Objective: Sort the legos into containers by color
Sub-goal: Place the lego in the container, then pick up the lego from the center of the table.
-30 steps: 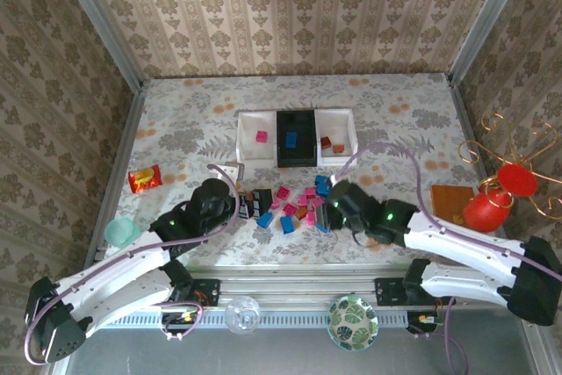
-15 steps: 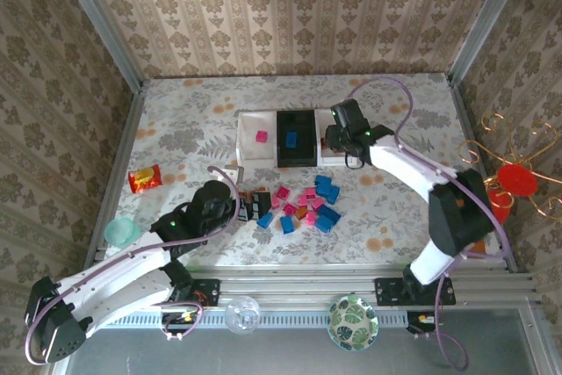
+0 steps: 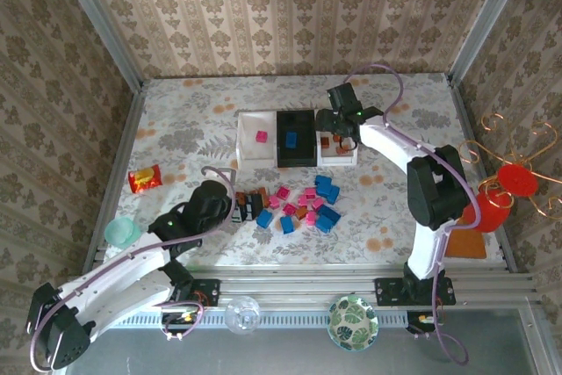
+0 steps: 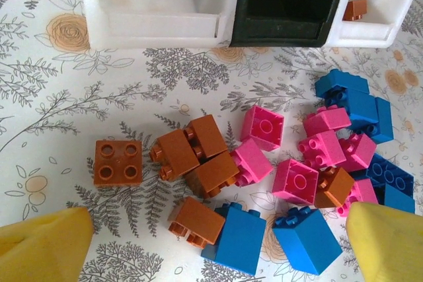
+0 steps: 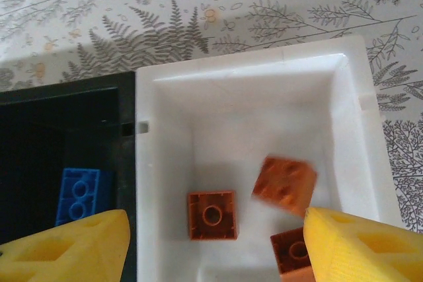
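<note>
Right arm: stretched far and leftward from its base at the near right, elbow up over the right part of the surface (image 3: 176,120), forearm angled down toward the row of trays. Right gripper (image 5: 211,246) hanging over the right white tray (image 5: 264,64), yellow fingers (image 5: 66,246) spread wide apart, gripping nothing. Below them, on the tray floor, three orange-brown bricks (image 5: 211,214): one flat near the middle, one tilted and blurred just right of it, one at the near right corner, partly behind a finger. Just left, in the black tray (image 5: 66,87), a single blue brick (image 5: 78,196). In the left white tray (image 3: 240,151), one pink brick (image 3: 261,137).

Left arm: lying low from the near left base, reaching rightward and far, wrist short of the trays. Left gripper (image 4: 215,246) poised above the near left edge of the pile of legos (image 4: 263,127), fingers wide apart with nothing clamped. Under it, loose on the surface just near of the trays: orange-brown at the left, pink in the middle, blue at the right and near side, many touching, a few stacked.
</note>
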